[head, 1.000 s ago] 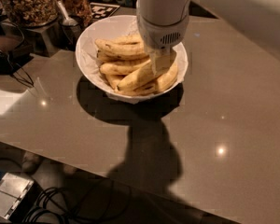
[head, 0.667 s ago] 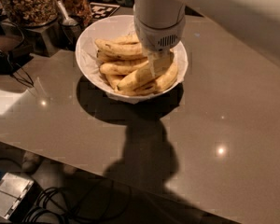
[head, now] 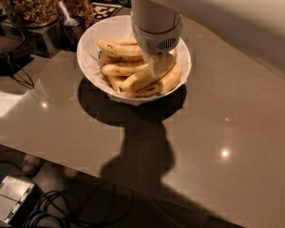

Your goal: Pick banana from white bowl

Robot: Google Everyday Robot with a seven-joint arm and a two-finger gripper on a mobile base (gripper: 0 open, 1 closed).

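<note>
Caught the gripper (head: 155,66) down inside the white bowl (head: 91,34), at the end of a thick pale arm (head: 154,6) reaching in from the top right. Found its tip right at the heap of fruit, on or just above the banana (head: 138,81). Could not tell which, nor whether the grasp was spread or closed, behind the bulk of the wrist housing (head: 157,37).

Placed the banana toward the front of the bowl, lying on a slant from lower left to upper right. Showed it resting among the other yellow bananas (head: 118,50) and hidden at its upper end under the gripper. Showed a crinkled white lining (head: 88,63) along the bowl's inner wall.

Set the bowl on a glossy grey-brown counter (head: 237,122), with a dark shadow (head: 142,146) of bowl and arm spread across the surface toward the camera. Took in, behind and to the left of the bowl, a glass jar (head: 31,4) of brown nuts or cereal, a metal scoop (head: 66,14) just beside it and a black-and-white marker tag (head: 107,8) — and, below the counter's front edge, a tangle of black cables (head: 61,205) on the floor.
</note>
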